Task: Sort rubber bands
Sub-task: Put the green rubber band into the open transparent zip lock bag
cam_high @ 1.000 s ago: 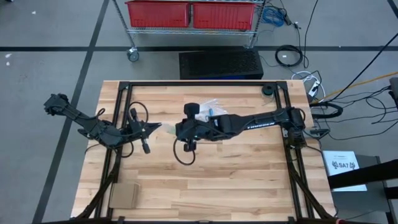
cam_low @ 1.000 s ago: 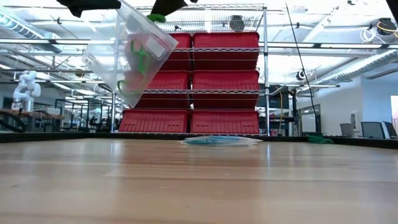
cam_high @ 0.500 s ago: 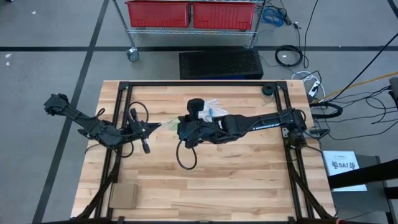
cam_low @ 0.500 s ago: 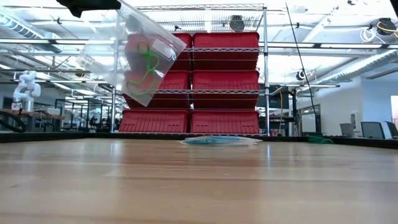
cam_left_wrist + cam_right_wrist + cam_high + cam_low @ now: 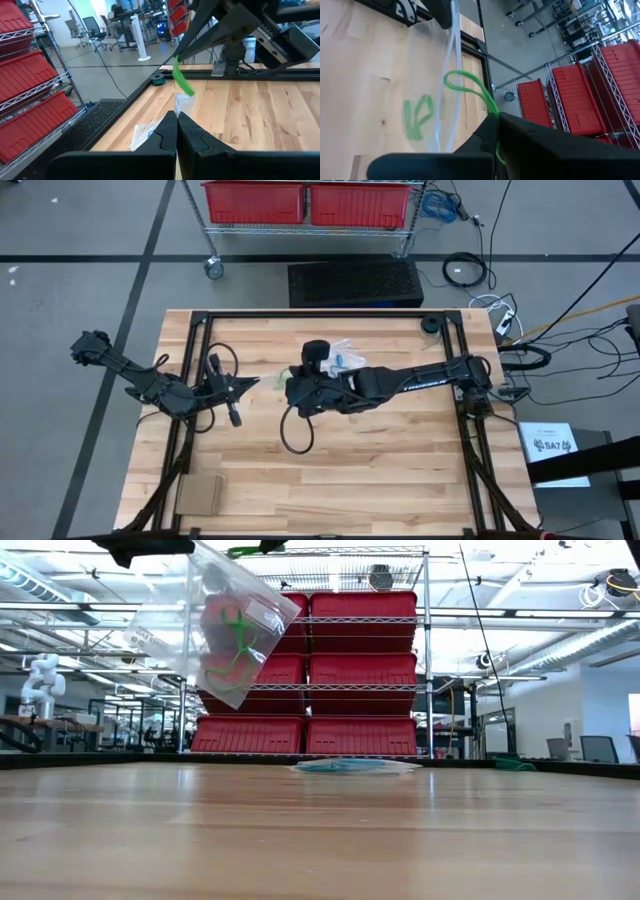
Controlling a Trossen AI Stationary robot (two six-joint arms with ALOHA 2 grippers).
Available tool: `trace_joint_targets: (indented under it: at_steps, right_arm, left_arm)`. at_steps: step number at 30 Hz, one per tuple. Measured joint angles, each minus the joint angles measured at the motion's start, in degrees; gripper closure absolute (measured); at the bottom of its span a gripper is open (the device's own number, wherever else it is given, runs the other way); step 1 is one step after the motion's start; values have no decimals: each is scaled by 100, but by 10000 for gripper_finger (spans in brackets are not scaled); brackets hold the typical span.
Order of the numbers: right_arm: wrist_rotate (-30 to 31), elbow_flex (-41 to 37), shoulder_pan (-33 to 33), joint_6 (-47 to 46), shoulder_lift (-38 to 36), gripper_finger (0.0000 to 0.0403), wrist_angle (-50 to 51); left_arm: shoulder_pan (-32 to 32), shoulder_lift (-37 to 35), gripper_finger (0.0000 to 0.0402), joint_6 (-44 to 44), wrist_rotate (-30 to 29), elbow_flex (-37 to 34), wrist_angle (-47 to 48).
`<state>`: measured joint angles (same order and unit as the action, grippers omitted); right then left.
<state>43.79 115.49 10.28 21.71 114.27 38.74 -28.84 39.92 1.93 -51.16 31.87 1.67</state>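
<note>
Wooden table (image 5: 400, 470), bagged rubber bands (image 5: 236, 645) aloft

A glossy clear plastic bag (image 5: 215, 625) hangs over the smooth, pale wooden table (image 5: 400, 460) with matt black metal rails (image 5: 320, 316).

Two arms, black throughout, built of slim jointed links. Right arm (image 5: 400, 382) carries pale lettering along its long link; a black cable (image 5: 293, 430) loops beneath its wrist. Left arm (image 5: 150, 380) has a similar cable loop (image 5: 222, 358). Fingers (image 5: 192, 137) are dark, angular, matte.
</note>
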Motion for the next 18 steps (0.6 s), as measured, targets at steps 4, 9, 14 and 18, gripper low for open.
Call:
trace_joint_targets:
  at_steps: [4,9,14,18]
  right_arm:
    - [5,-3,0,-43,6,403,18]
    - [30,-1,-10,-123,102,403,192]
    - [262,-5,-22,-75,160,403,288]
    - [427,48,-44,-55,160,403,286]
  left_arm:
    - [0,0,401,-2,0,0,-55]
    - [0,35,401,0,0,-1,-129]
    - [0,63,401,0,0,-1,-128]
    - [0,67,401,2,0,1,-127]
